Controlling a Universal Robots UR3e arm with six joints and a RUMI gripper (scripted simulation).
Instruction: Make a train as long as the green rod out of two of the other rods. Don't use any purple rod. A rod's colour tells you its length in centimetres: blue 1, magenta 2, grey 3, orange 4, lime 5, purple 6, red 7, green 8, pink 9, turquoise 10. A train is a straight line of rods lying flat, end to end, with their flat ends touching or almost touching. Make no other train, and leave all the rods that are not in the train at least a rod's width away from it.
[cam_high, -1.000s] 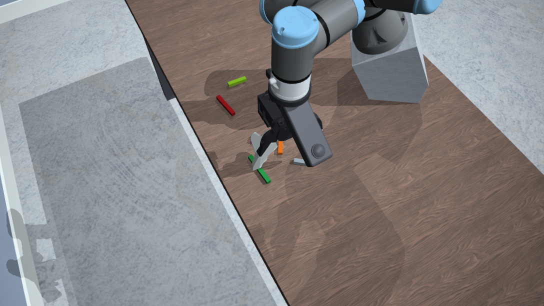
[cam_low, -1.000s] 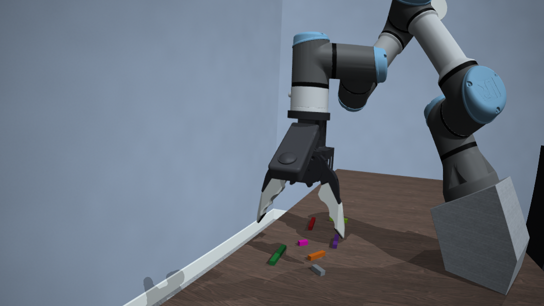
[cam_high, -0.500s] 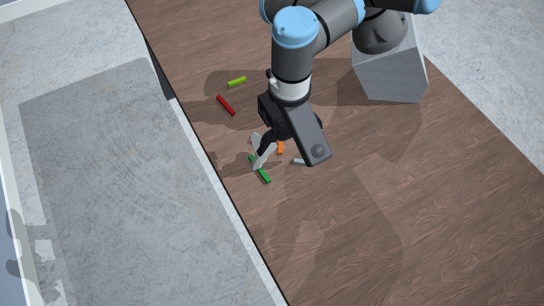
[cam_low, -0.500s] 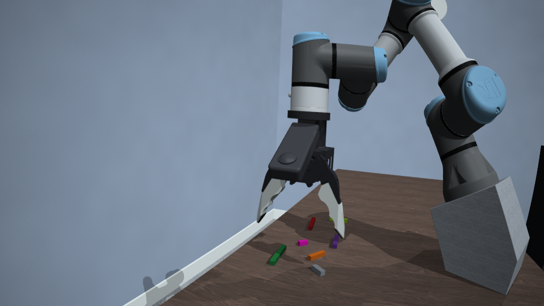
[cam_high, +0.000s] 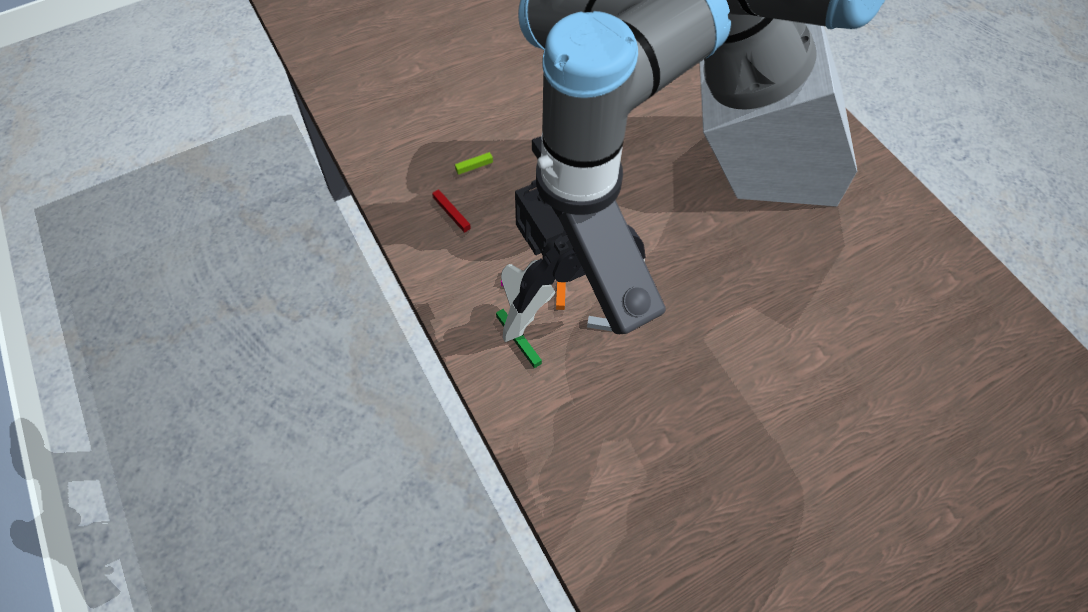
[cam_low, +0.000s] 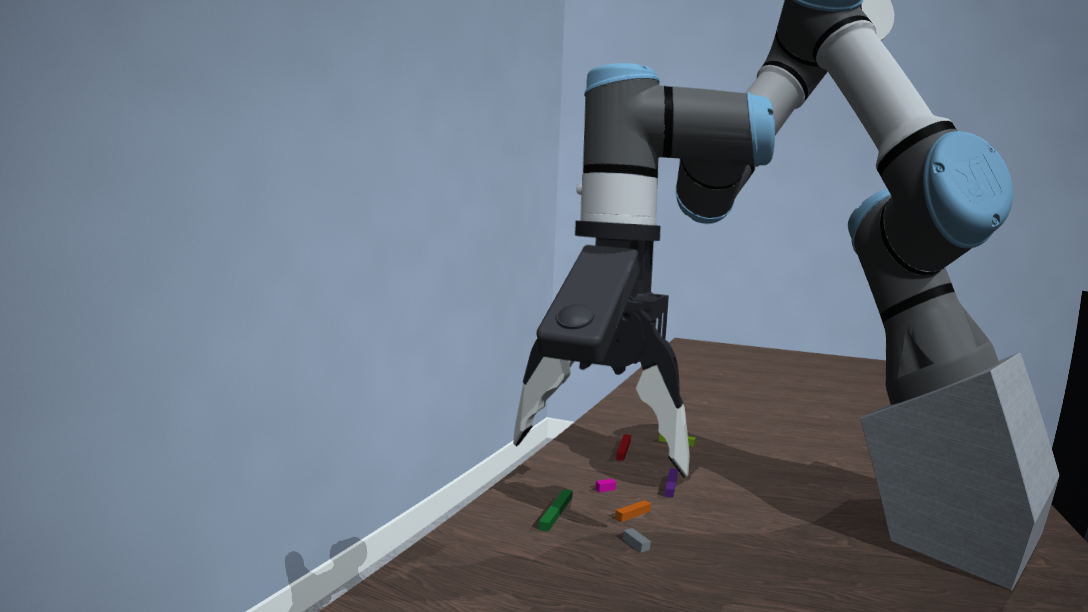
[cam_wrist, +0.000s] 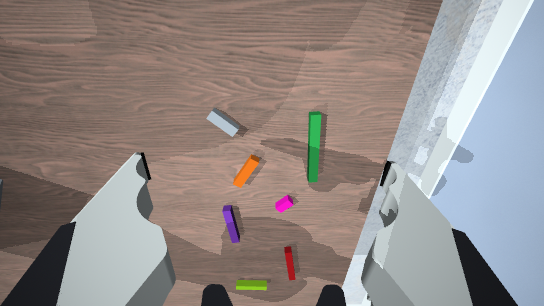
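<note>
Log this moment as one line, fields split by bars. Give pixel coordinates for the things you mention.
gripper (cam_high: 511, 308) (cam_low: 602, 459) (cam_wrist: 268, 158): open, above rods | grey rod (cam_high: 598, 323) (cam_low: 636, 539) (cam_wrist: 222, 123), lime rod (cam_high: 474, 162) (cam_low: 690, 441) (cam_wrist: 251, 285): flat, apart | train: not built

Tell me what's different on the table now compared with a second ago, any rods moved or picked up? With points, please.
Nothing visibly changed. The gripper (cam_low: 602, 459) (cam_wrist: 268, 158) is open above the rods, holding nothing, just as before. The green rod (cam_high: 529, 352) (cam_low: 555, 510) (cam_wrist: 314, 147), orange rod (cam_high: 560, 295) (cam_low: 633, 510) (cam_wrist: 246, 171), grey rod (cam_high: 598, 323) (cam_low: 636, 540) (cam_wrist: 222, 122) and the others lie where they were.
</note>
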